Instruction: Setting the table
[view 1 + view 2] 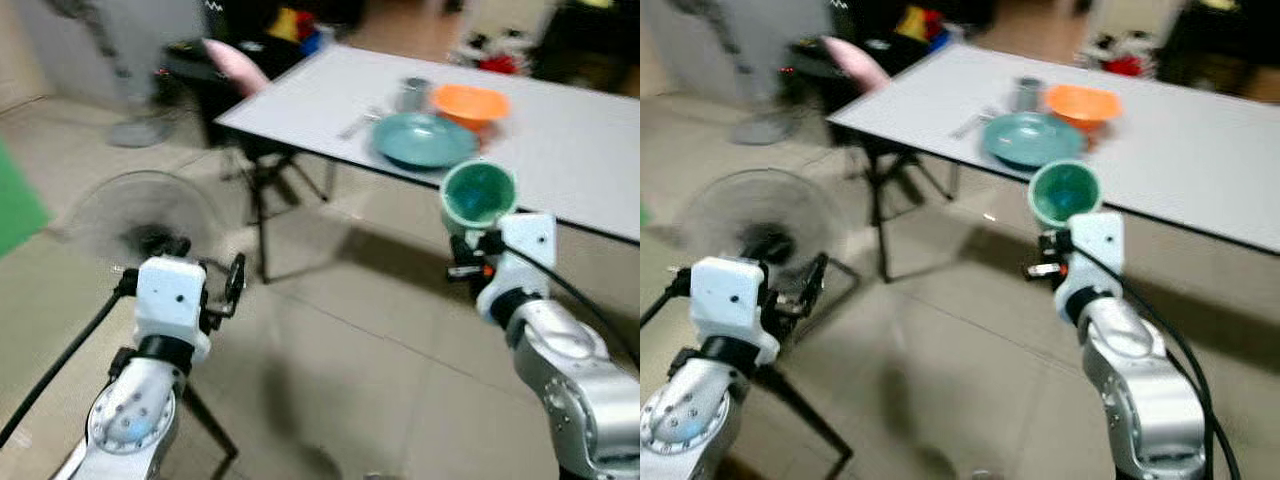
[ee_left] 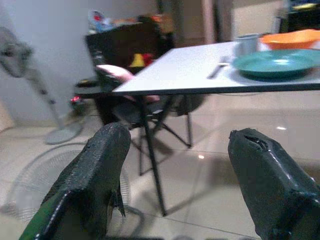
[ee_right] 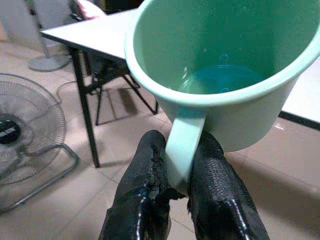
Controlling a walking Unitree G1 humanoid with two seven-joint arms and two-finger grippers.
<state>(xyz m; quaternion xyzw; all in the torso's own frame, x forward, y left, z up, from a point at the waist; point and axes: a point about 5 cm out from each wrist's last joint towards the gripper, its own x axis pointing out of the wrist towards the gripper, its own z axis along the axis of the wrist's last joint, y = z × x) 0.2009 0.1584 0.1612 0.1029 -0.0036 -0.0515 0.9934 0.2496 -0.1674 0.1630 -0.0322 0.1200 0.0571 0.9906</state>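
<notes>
My right end effector grips a green mug by its handle, short of the bench.
My left end effector hangs open above the floor near a floor fan. On the bench sit a teal plate, an orange bowl and a grey cup.

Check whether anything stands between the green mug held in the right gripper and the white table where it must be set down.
Nothing visible does. The right gripper pinches the green mug by its handle just short of the white table edge; only open floor lies between.
</notes>
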